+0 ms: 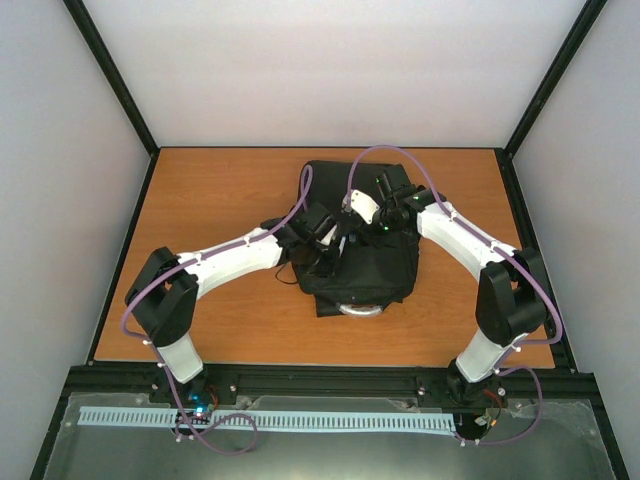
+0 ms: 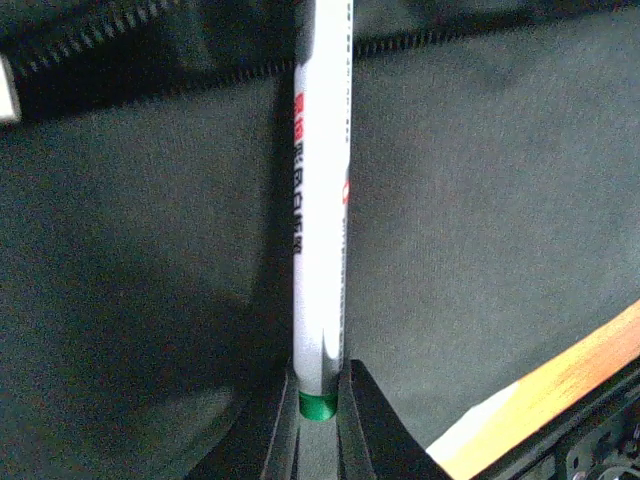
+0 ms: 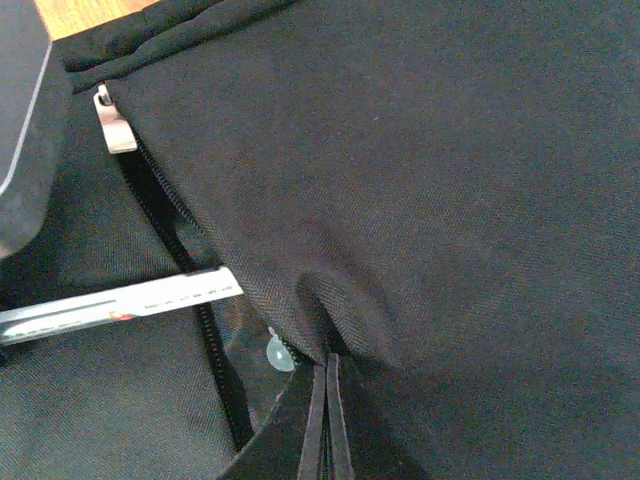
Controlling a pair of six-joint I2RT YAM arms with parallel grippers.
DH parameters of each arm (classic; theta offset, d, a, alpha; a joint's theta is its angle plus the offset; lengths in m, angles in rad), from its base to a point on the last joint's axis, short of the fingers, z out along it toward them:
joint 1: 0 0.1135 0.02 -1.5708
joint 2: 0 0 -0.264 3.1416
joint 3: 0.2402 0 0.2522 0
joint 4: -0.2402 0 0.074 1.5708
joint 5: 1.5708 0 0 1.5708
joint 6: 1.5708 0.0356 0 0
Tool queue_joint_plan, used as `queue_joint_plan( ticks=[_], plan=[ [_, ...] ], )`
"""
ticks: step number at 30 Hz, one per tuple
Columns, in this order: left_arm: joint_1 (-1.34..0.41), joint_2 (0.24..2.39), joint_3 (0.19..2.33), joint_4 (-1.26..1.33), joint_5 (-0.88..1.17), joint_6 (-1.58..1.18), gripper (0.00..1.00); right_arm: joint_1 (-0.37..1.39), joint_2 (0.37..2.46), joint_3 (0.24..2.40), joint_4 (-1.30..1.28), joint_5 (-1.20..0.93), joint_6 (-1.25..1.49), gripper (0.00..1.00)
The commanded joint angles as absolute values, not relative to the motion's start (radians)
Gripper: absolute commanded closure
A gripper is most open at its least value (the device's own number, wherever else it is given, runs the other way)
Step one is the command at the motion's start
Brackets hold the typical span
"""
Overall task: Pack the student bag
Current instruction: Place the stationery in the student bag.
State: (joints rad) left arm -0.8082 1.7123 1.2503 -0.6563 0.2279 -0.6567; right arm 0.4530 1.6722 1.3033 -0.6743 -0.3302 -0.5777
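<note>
Insertion is the step in hand: left gripper (image 2: 320, 388) clamps a white marker pen (image 2: 322, 200) aimed at the upper-frame zipper (image 2: 440, 40), right gripper (image 3: 327, 385) pinches the centre-frame student bag (image 1: 375, 272) open; next, I judge, push the pen inside and release.

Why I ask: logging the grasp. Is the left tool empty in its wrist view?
No, the left tool holds the green end of a white marker over the student bag.
</note>
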Motion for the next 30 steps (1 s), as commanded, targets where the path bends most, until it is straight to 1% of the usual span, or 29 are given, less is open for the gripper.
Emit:
queue_joint_plan(
  ticks=[1, 5, 15, 19, 20, 22, 24, 26, 30],
  plan=[
    [-0.807, 1.727, 1.299, -0.561, 0.161, -0.736, 0.99, 0.458, 1.643, 1.284, -0.670, -0.377, -0.559, 0.97],
    [-0.791, 1.766, 1.338, -0.532, 0.110, -0.774, 0.99, 0.459, 1.643, 1.283, -0.671, -0.382, -0.559, 0.97],
    [-0.749, 1.863, 1.454, -0.492, 0.091, -0.783, 0.99, 0.458, 1.647, 1.281, -0.670, -0.384, -0.560, 0.97],
    [-0.747, 1.849, 1.456, -0.499, 0.096, -0.773, 0.88, 0.458, 1.647, 1.279, -0.671, -0.383, -0.559, 0.97],
    [-0.747, 1.839, 1.449, -0.502, 0.101, -0.769, 0.83, 0.457, 1.647, 1.279, -0.669, -0.383, -0.561, 0.97],
    [-0.747, 1.808, 1.429, -0.509, 0.106, -0.766, 0.71, 0.459, 1.647, 1.279, -0.669, -0.383, -0.560, 0.97],
    [-0.747, 1.770, 1.401, -0.519, 0.107, -0.767, 0.64, 0.458, 1.647, 1.279, -0.669, -0.385, -0.561, 0.97],
    [-0.747, 1.729, 1.371, -0.526, 0.115, -0.769, 0.62, 0.459, 1.645, 1.279, -0.669, -0.387, -0.561, 0.97],
    [-0.748, 1.679, 1.298, -0.528, 0.147, -0.777, 0.59, 0.459, 1.648, 1.279, -0.669, -0.398, -0.560, 0.97]
  ],
)
